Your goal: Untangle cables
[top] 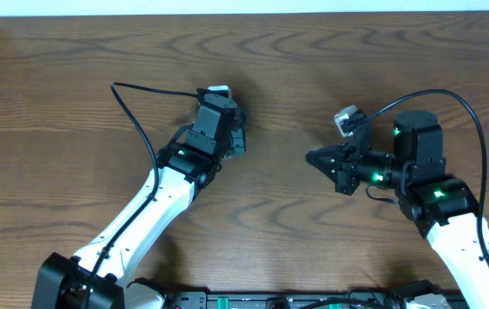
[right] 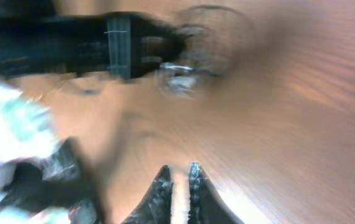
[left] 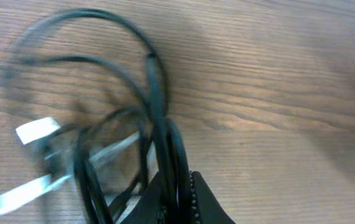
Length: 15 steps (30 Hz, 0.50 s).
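Observation:
In the left wrist view, a bundle of thin black cables loops over the wooden table, and my left gripper is shut on two of its strands. A thin white cable with a pale plug runs through the loops. From overhead the left gripper covers the bundle. My right gripper hovers to its right, pointing at it. The right wrist view is blurred. There the fingertips stand almost together with nothing between them, and the cables are a faint smear beside the left gripper.
The brown wooden table runs to a pale edge at the back. Thick black arm wires arc over each arm. A dark rail lies along the near edge between the arm bases.

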### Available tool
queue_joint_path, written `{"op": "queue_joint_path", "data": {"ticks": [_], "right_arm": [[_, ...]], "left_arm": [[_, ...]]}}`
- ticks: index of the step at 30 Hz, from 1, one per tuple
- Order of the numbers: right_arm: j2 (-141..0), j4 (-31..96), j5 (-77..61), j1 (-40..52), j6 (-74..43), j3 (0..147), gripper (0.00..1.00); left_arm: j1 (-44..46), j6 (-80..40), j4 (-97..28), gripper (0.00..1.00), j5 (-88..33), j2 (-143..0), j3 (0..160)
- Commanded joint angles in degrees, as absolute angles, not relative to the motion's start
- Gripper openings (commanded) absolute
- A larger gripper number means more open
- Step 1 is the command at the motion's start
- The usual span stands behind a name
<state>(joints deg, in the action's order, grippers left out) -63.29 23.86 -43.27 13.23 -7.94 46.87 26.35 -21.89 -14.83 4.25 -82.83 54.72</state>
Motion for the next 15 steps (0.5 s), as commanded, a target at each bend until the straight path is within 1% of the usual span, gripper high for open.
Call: {"op": "queue_joint_path", "data": {"ticks": [1, 2, 3, 4, 5, 6, 7, 8, 9, 10, 11, 12, 13, 14, 15], "right_arm": [[-63.3, 26.5, -7.6, 11.5, -16.0, 47.5, 0.34], [-63.4, 25.1, -10.8, 11.7, -14.3, 47.5, 0.54], [-63.4, 24.4, -13.8, 11.7, -12.5, 47.5, 0.62], [-63.4, 24.4, -13.8, 11.7, -12.6, 47.5, 0.63], [-63.4, 24.5, -13.6, 11.7, -12.6, 47.5, 0.63], [-63.4, 24.7, -12.7, 11.6, -12.6, 47.5, 0.63], [-63.4, 25.0, -11.0, 11.6, -12.6, 47.5, 0.61], [-63.4, 25.2, -10.1, 11.6, -12.6, 47.5, 0.61], [-63.4, 25.5, -9.3, 11.6, -12.6, 47.5, 0.61], [-63.4, 25.5, -9.3, 11.6, -12.6, 47.5, 0.62], [-63.4, 25.5, -9.3, 11.6, -12.6, 47.5, 0.62], [-63.4, 25.5, -9.4, 11.6, -12.6, 47.5, 0.63], [-63.4, 25.5, -9.3, 11.6, -12.6, 47.5, 0.63], [-63.4, 25.5, -9.3, 11.6, -12.6, 47.5, 0.63], [-63.4, 25.5, -9.4, 11.6, -12.6, 47.5, 0.63]], "left_arm": [[26.4, -16.0, -13.5, 0.08, -8.5, -79.5, 54.7], [26.4, -11.0, -10.6, 0.08, -34.1, -76.6, 55.0], [26.4, -10.8, -4.1, 0.08, -53.8, -74.1, 55.0], [26.4, -10.7, -2.7, 0.07, -53.1, -72.8, 55.0], [26.4, -10.7, -4.6, 0.08, -44.4, -72.1, 55.0], [26.6, -12.3, -12.3, 0.08, -12.2, -72.2, 55.0], [27.0, -20.1, -18.0, 0.08, 10.2, -73.7, 55.0], [27.0, -25.6, -20.7, 0.08, 15.6, -74.5, 55.0], [27.0, -24.1, -20.9, 0.07, 7.5, -75.0, 55.0], [27.0, -18.4, -19.3, 0.08, -5.0, -75.1, 55.0], [26.8, -10.0, -16.6, 0.07, -24.0, -75.1, 55.0], [26.6, -4.6, -11.0, 0.08, -43.3, -75.1, 55.0], [26.5, -11.9, -4.4, 0.07, -37.8, -75.1, 55.0], [26.7, -23.6, -4.0, 0.08, -18.7, -75.0, 55.0], [27.2, -29.7, -5.8, 0.08, -6.8, -75.0, 55.0]]}}
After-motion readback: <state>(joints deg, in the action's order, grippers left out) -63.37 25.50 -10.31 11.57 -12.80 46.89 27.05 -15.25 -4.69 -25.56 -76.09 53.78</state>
